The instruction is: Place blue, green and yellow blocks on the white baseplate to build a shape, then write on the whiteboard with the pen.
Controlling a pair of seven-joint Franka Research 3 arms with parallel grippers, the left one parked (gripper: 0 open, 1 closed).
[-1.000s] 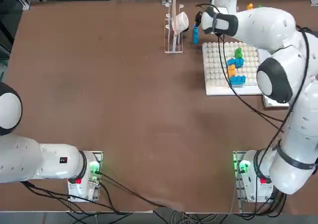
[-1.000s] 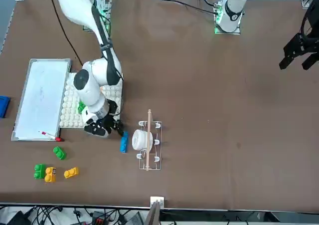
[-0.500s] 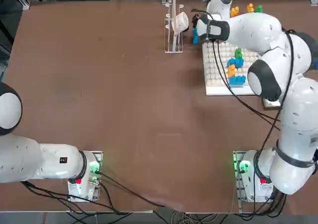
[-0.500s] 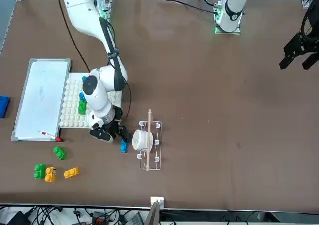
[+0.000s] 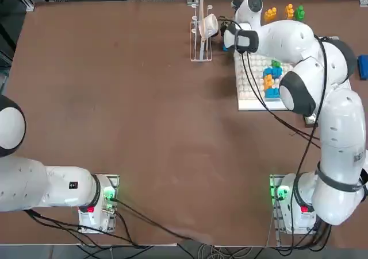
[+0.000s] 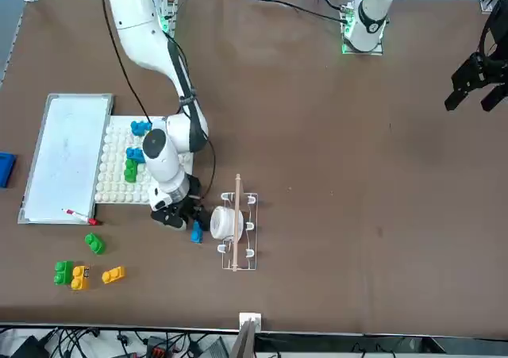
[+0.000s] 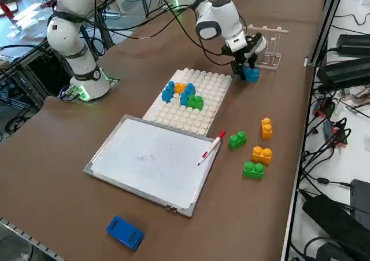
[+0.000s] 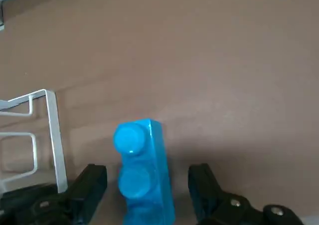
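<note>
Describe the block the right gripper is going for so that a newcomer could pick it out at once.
Find the white baseplate; past its far corner stands a wire rack. Between them, the open right gripper straddles a blue block, the only loose brick there.

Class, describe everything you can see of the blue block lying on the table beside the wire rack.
The blue block is a small, glossy bright-blue plastic brick with round studs in a row. It rests on the brown table, off the white baseplate, close beside the wire rack. The right end effector straddles it, fingers open on either side, apparently not touching.
</note>
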